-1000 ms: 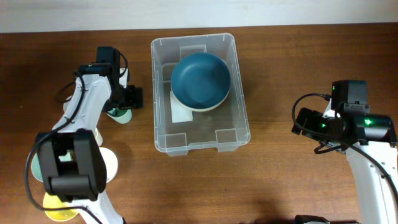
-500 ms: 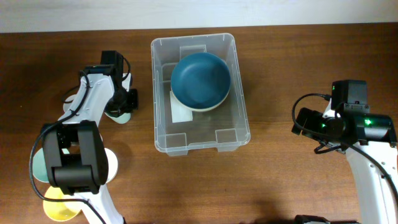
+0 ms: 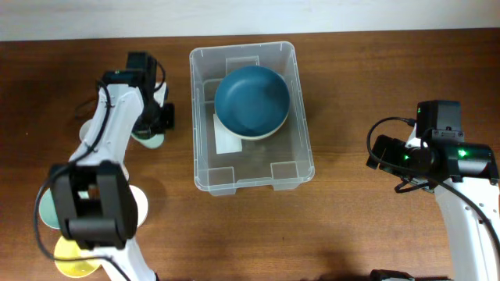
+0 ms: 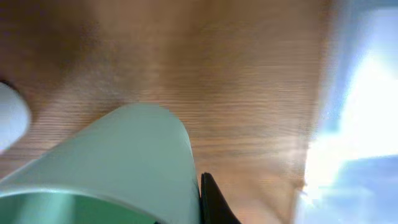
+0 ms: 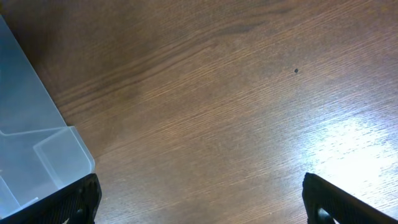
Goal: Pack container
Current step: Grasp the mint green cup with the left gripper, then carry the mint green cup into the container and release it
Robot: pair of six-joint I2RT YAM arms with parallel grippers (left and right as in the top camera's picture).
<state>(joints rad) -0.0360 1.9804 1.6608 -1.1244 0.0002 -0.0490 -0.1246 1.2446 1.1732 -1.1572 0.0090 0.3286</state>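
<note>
The container (image 3: 205,173) is a clear plastic bin at the table's middle, with a dark blue bowl (image 3: 251,101) inside its far half. Left of it, my left gripper (image 3: 157,125) is shut on the rim of a pale green cup (image 3: 146,138). In the left wrist view the cup (image 4: 118,162) fills the lower left, one black finger (image 4: 211,202) presses its outer wall, and the container (image 4: 364,124) is a blur at right. My right gripper (image 5: 199,211) stands open over bare wood, to the right of the container's corner (image 5: 37,149).
At the near left, partly under the left arm's base, lie a white bowl (image 3: 139,208), a yellow one (image 3: 74,267) and a pale teal one (image 3: 45,212). The right arm (image 3: 437,152) sits at the right side of the wooden table.
The left gripper has shut on the green cup's rim and risen slightly with it. The right arm has not moved.
</note>
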